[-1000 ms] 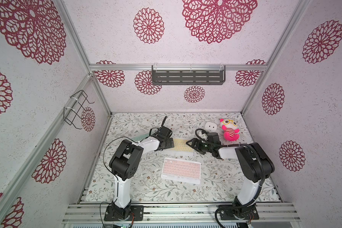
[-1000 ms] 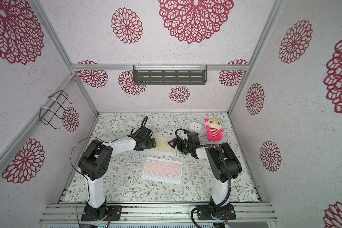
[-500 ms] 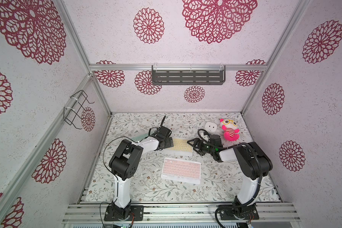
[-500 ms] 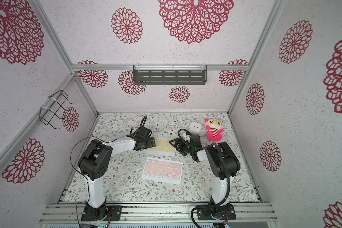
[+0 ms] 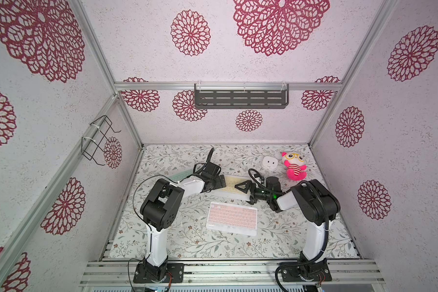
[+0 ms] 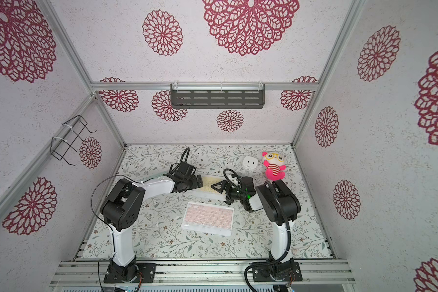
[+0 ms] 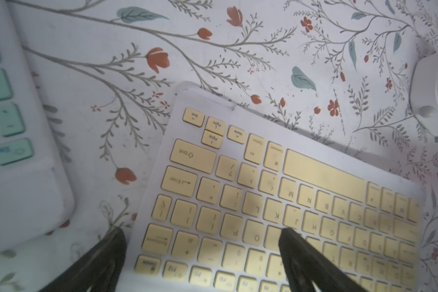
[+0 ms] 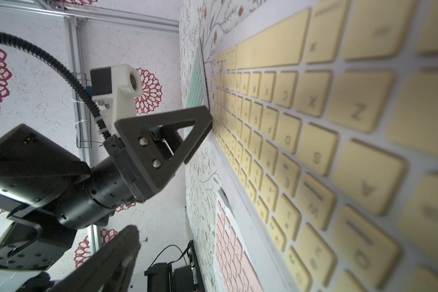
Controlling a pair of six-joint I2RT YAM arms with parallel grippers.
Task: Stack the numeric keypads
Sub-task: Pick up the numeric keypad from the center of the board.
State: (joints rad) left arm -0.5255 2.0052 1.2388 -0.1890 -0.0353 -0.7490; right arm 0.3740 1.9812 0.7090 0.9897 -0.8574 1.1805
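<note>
We find the middle of the table (image 5: 187,242) crowded. The yellow keypad (image 5: 232,186) is hemmed at its two ends by the left gripper (image 5: 220,182) and the right gripper (image 5: 247,193), both wide-jawed, with the pink keypad (image 5: 232,218) just in front and the mint green keypad (image 5: 181,175) close behind-left, leaving only narrow strips of mat between. The white cube (image 5: 269,162) and plush toy (image 5: 294,166) block the far right corner, but we see open mat along the front edge.
</note>
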